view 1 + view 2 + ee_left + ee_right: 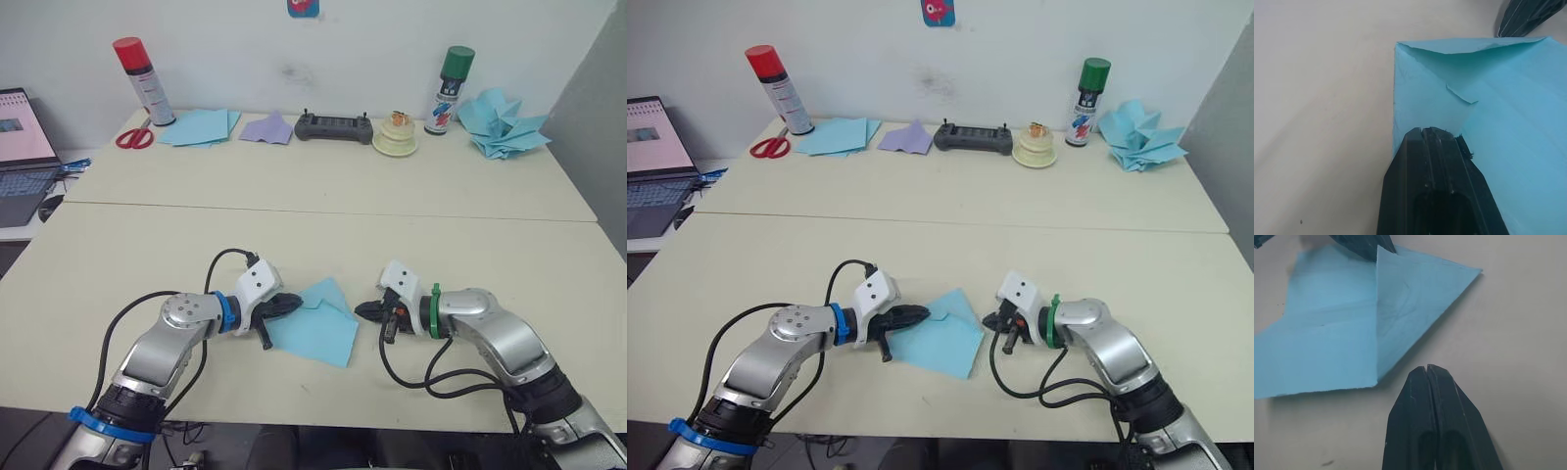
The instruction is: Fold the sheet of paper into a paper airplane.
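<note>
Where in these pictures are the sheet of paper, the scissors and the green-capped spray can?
sheet of paper (315, 333): left eye view, on its flat lower layer.
scissors (134, 137): left eye view, on the red handles.
green-capped spray can (447, 91): left eye view, on its body below the cap.

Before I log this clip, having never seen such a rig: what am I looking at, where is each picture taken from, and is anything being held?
This is a two-armed humanoid robot at a pale table. The two wide pictures come from a stereo camera on its head, looking down over both arms. The two close-ups come from cameras on each wrist, looking along the black fingers.

The left end effector rests on one edge of the sheet of paper, fingers closed; whether it pinches or only presses the edge is unclear. One corner is already folded over. The right end effector is closed on nothing, just off the paper.

Along the back lie scissors, two spray cans, a stack of blue sheets, a lavender paper piece, a controller and a heap of blue darts. A laptop sits far left.
</note>
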Robot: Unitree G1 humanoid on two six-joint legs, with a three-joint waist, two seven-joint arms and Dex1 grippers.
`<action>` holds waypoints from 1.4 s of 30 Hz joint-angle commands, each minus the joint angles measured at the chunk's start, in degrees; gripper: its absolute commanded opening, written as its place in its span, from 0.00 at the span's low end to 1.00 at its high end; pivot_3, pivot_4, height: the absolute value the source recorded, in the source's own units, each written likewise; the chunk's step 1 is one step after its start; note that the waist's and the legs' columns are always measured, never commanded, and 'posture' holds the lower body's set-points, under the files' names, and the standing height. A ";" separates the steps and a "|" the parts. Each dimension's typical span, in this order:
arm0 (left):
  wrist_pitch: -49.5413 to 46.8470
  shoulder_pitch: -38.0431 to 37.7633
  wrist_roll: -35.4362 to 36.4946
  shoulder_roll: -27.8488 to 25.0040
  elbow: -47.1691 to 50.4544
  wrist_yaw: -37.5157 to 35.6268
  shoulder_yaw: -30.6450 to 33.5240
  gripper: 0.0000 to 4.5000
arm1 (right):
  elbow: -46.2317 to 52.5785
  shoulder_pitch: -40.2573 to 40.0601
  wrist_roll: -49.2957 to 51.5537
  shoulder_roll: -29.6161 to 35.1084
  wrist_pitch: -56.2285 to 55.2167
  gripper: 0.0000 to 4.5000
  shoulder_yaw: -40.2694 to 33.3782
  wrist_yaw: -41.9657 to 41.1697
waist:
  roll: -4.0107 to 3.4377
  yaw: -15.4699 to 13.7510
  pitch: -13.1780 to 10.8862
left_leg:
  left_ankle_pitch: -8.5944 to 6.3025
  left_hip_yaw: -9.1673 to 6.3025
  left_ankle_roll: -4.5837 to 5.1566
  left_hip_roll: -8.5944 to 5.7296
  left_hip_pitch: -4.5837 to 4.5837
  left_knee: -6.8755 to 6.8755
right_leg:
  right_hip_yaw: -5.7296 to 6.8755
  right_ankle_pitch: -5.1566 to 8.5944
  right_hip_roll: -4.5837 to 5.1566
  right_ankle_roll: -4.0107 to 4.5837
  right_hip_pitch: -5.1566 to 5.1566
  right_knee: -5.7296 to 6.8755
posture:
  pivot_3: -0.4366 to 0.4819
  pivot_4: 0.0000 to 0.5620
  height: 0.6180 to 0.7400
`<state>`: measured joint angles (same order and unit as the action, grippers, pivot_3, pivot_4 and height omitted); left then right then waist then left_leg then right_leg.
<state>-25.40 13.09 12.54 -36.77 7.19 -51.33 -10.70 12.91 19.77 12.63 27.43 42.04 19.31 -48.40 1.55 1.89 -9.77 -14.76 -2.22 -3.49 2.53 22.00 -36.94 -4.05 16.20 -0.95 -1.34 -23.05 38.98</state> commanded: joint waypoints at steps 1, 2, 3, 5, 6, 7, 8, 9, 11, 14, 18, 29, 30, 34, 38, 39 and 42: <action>-1.14 -0.87 -1.68 0.68 -1.76 0.22 -2.29 0.01 | 0.71 -0.26 3.69 -3.58 3.61 0.00 -0.05 0.51 | 0.00 0.00 0.00 | 0.00 0.00 0.00 0.00 0.00 0.00 | 0.00 0.00 0.00 0.00 0.00 0.01 | 0.48 0.27 1.00; -1.17 -0.84 -1.66 0.72 -1.75 0.26 -2.25 0.01 | 0.81 -0.16 4.59 -4.59 4.54 0.00 -0.92 0.86 | -0.01 -0.04 0.01 | 0.00 0.00 0.00 0.00 0.00 0.00 | 0.00 0.00 0.00 0.00 0.00 0.01 | 0.48 0.27 1.00; -1.14 -0.89 -1.69 0.71 -1.71 0.29 -2.24 0.01 | 0.92 -0.04 5.54 -5.41 5.69 0.00 -1.84 1.33 | -0.01 -0.11 0.00 | 0.00 -0.01 0.00 0.01 0.01 0.00 | 0.01 0.00 0.00 0.00 0.00 0.02 | 0.48 0.27 1.00; -1.08 -1.01 -1.77 0.68 -1.64 0.29 -2.23 0.01 | 0.98 0.29 6.97 -6.53 7.56 0.00 -3.29 2.27 | -0.01 -0.18 0.00 | 0.00 -0.02 0.00 -0.01 0.04 -0.02 | 0.01 0.00 0.01 0.00 0.00 0.02 | 0.48 0.27 1.00; -1.04 -0.98 -1.85 0.69 -1.68 0.35 -2.25 0.01 | 0.67 0.76 7.38 -7.19 7.83 0.00 -4.17 3.01 | -0.01 -0.18 0.00 | 0.00 -0.01 0.00 -0.03 0.05 -0.03 | 0.00 -0.01 0.02 -0.01 0.00 0.00 | 0.48 0.27 1.00; -1.01 -0.95 -1.89 0.69 -1.72 0.40 -2.27 0.01 | 0.45 1.11 7.66 -7.59 7.93 0.00 -4.71 3.56 | -0.01 -0.18 0.00 | 0.00 0.00 0.00 -0.04 0.06 -0.03 | -0.01 -0.01 0.04 -0.02 0.00 0.00 | 0.48 0.27 1.00; -1.00 -0.73 -1.93 0.79 -1.86 0.46 -2.34 0.01 | 0.09 1.63 7.58 -7.88 7.56 0.00 -4.82 3.94 | -0.01 -0.15 0.00 | 0.00 0.01 0.00 -0.04 0.06 -0.04 | -0.03 -0.01 0.04 -0.03 0.00 -0.01 | 0.48 0.27 1.00; -0.95 -0.40 -2.02 0.96 -2.09 0.58 -2.46 0.01 | -0.22 2.09 7.51 -8.28 7.33 0.00 -4.94 4.46 | -0.01 -0.15 0.00 | 0.00 0.02 0.00 -0.04 0.05 -0.04 | -0.03 -0.02 0.04 -0.03 0.00 -0.01 | 0.48 0.27 1.00; -0.77 1.03 -2.32 1.90 -3.10 1.03 -2.84 0.01 | -0.64 2.98 7.47 -8.95 7.18 0.00 -4.73 5.02 | -0.01 -0.22 0.00 | 0.00 -0.01 0.00 -0.04 0.05 -0.02 | 0.01 -0.02 0.03 -0.03 -0.01 0.00 | 0.48 0.27 1.00; -1.12 3.27 -2.16 3.80 -4.26 1.44 -3.05 0.01 | -1.02 3.71 7.36 -9.46 6.83 0.00 -4.31 5.28 | -0.01 -0.32 0.00 | 0.00 -0.06 0.00 -0.05 0.06 -0.03 | 0.06 -0.02 0.02 -0.03 0.00 0.01 | 0.48 0.27 1.00; -2.10 6.76 -1.66 5.81 -4.13 0.63 -3.33 0.01 | -1.50 4.12 6.83 -10.34 6.20 0.00 -3.84 5.97 | 0.00 -0.23 -0.01 | 0.00 -0.05 0.00 -0.08 0.16 -0.07 | 0.02 -0.03 0.03 -0.06 -0.04 0.00 | 0.48 0.27 1.00; 2.95 7.94 -6.21 1.23 -4.40 -3.56 -6.02 0.01 | -1.24 3.56 7.11 -10.40 6.32 0.00 -3.57 7.12 | 0.00 0.03 -0.03 | 0.00 -0.09 0.00 -0.02 0.36 -0.01 | 0.07 -0.01 -0.01 0.00 -0.21 -0.02 | 0.48 0.27 1.00; 4.03 8.32 -6.77 1.18 -4.97 -3.22 -5.79 0.01 | -1.23 3.52 7.11 -10.38 6.30 0.00 -3.55 7.20 | 0.00 0.03 -0.03 | 0.00 -0.09 0.00 -0.02 0.36 -0.02 | 0.07 -0.01 -0.01 0.00 -0.21 -0.02 | 0.48 0.27 1.00; 6.71 10.10 -6.34 3.38 -7.34 -0.97 -3.58 0.01 | -1.33 3.47 7.11 -10.29 6.26 0.00 -3.45 7.24 | 0.00 0.02 -0.05 | 0.00 -0.11 0.00 -0.01 0.36 -0.02 | 0.10 -0.01 -0.01 0.00 -0.21 -0.01 | 0.48 0.27 1.00; 6.76 9.94 -5.22 3.75 -7.36 -2.29 -3.35 0.01 | -1.72 3.59 6.91 -10.35 6.07 0.00 -3.18 7.25 | 0.03 0.03 -0.09 | 0.00 -0.10 0.00 -0.02 0.39 -0.03 | 0.08 -0.01 -0.01 -0.01 -0.22 -0.02 | 0.48 0.27 1.00; 6.10 9.97 -5.78 3.14 -7.92 -2.25 -3.28 0.01 | -1.72 3.59 6.91 -10.33 6.07 0.00 -3.17 7.24 | 0.04 0.03 -0.10 | 0.00 -0.10 0.00 -0.02 0.41 -0.03 | 0.09 -0.01 -0.01 -0.01 -0.24 -0.02 | 0.48 0.27 1.00; 4.82 10.38 -5.28 2.53 -9.93 -1.79 -1.44 0.01 | -1.78 3.53 6.88 -10.23 5.95 0.00 -3.07 7.18 | 0.04 0.06 -0.10 | 0.00 -0.11 0.00 -0.01 0.42 -0.02 | 0.10 -0.01 -0.01 0.00 -0.25 -0.02 | 0.48 0.27 1.00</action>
<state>-19.67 23.12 6.77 -33.36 -1.79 -53.27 -14.36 10.13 23.12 19.10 17.25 49.15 16.06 -41.12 1.59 1.94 -9.87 -14.76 -2.33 -3.49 2.52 22.41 -36.96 -3.95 16.19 -0.96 -1.34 -23.30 38.98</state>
